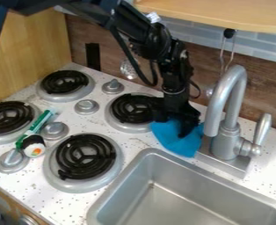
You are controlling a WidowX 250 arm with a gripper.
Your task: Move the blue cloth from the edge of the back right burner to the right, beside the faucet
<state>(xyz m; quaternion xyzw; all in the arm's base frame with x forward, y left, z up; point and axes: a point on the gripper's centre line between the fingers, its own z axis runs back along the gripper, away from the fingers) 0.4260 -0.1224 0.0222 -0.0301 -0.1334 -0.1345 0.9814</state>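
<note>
Camera view: gripper (pixel 177 126) hangs down onto blue cloth (pixel 171 139), touching its upper part. Can't tell if it's clamped or open. Cloth sits on worktop (pixel 137 143) between burner (pixel 128 110) and faucet (pixel 225 136); looks limp, so edges probably splay.

You are seeing soft, bright light falling across the speckled counter (pixel 139 141), with pale highlights gleaming on the faucet (pixel 225 143) and sink (pixel 131 186).

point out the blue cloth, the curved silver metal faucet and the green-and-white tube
Blue cloth (pixel 172 139): camera view, visible middle
Curved silver metal faucet (pixel 213 113): camera view, spout
Green-and-white tube (pixel 40 122): camera view, mid-length
</note>
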